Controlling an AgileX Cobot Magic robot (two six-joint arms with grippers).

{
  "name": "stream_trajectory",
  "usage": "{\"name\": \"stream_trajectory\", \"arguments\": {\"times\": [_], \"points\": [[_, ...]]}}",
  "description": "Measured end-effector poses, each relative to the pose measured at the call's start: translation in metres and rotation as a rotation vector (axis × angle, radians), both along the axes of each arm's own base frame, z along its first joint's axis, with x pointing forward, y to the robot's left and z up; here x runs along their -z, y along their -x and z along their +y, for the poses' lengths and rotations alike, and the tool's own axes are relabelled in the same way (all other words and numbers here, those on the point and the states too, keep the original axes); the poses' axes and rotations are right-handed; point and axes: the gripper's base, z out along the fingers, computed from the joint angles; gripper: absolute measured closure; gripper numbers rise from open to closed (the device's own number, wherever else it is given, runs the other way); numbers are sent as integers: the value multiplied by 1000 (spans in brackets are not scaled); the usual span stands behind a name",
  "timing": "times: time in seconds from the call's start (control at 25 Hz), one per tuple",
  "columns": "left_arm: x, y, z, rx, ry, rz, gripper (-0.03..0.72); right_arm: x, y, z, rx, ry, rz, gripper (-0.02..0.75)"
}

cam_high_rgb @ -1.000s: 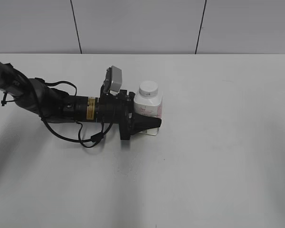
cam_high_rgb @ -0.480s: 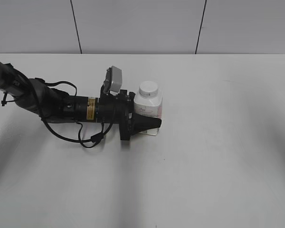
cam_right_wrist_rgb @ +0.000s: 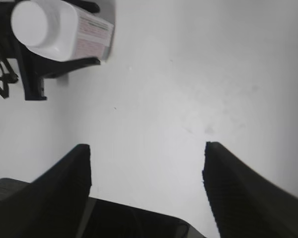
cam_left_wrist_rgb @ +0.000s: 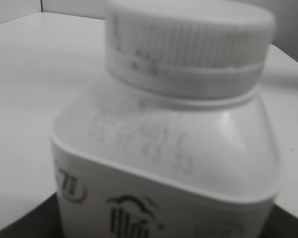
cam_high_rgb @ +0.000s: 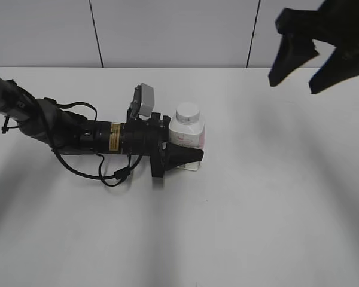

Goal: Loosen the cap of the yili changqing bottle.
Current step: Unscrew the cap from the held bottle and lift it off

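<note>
The yili changqing bottle [cam_high_rgb: 190,135] stands upright on the white table, a squarish white bottle with pink label print. Its white cap [cam_high_rgb: 187,111] sits on the neck. My left gripper [cam_high_rgb: 188,147] lies low along the table from the left and is shut on the bottle's body, one black finger [cam_high_rgb: 185,157] on the near side. The left wrist view is filled by the bottle [cam_left_wrist_rgb: 164,163] and its ribbed cap [cam_left_wrist_rgb: 188,44]. My right gripper [cam_high_rgb: 294,85] hangs open in the air at the upper right, far from the bottle [cam_right_wrist_rgb: 84,32] and cap [cam_right_wrist_rgb: 37,22], with nothing between its fingers [cam_right_wrist_rgb: 72,178].
The white table [cam_high_rgb: 269,197] stretches bare to the right and front of the bottle. A grey panelled wall [cam_high_rgb: 173,30] rises behind its far edge. The left arm's cables [cam_high_rgb: 102,173] loop onto the table beside the arm.
My right gripper has come into the exterior view at the upper right, where it was absent before. The left arm and the bottle have not moved.
</note>
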Motion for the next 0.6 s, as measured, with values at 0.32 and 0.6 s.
{"name": "stream_trajectory", "arguments": {"times": [0.32,0.6], "points": [[0,0,0,0,-2,-3,253,-6,-34,40,-32,-34,-46,185],[1,0,0,-2,-10,-5,253,19,-55,74,-29,-31,11,185]]}}
